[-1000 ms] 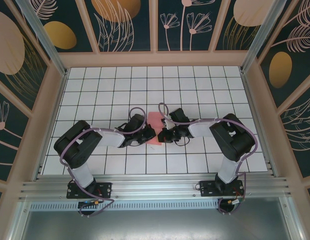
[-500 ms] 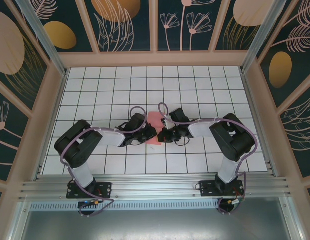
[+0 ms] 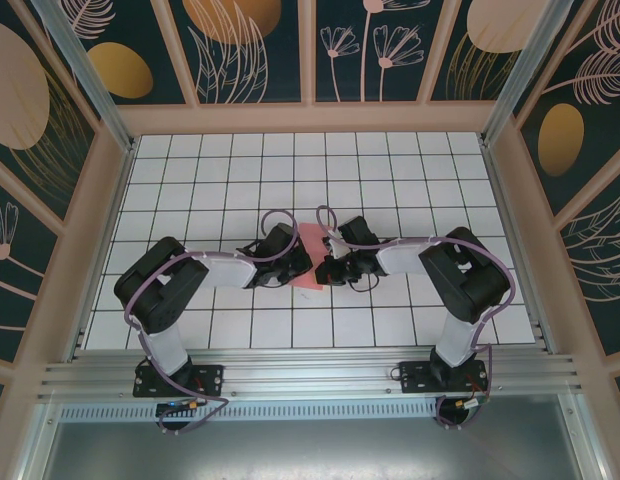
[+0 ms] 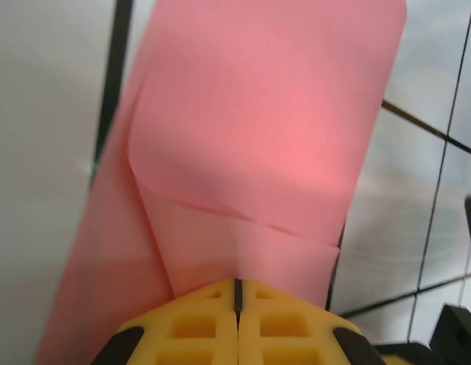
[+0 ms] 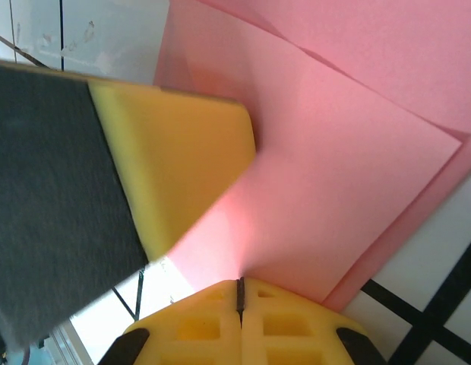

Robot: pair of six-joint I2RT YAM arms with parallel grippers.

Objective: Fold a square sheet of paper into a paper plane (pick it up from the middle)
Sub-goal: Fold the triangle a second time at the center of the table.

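Note:
The square sheet of paper [image 3: 311, 243] is salmon pink and lies folded into creased layers on the white grid floor, between my two grippers. My left gripper [image 3: 300, 265] comes at it from the left. In the left wrist view its yellow fingers [image 4: 197, 319] are shut, and a crease in the paper [image 4: 281, 137] runs into their seam [image 4: 237, 283]. My right gripper [image 3: 322, 268] comes from the right. It is shut too [image 5: 240, 283], on the near edge of the paper [image 5: 349, 190]. A left finger [image 5: 175, 167] rests on the sheet just beyond it.
The white tiled floor [image 3: 210, 190] is ringed by pink frame posts and patterned walls [image 3: 100, 140]. An aluminium rail [image 3: 310, 375] carrying both arm bases runs along the near edge. Purple cables loop over both wrists.
My left gripper has slid a little to the right and further onto the paper. The right arm and the sheet have stayed where they were.

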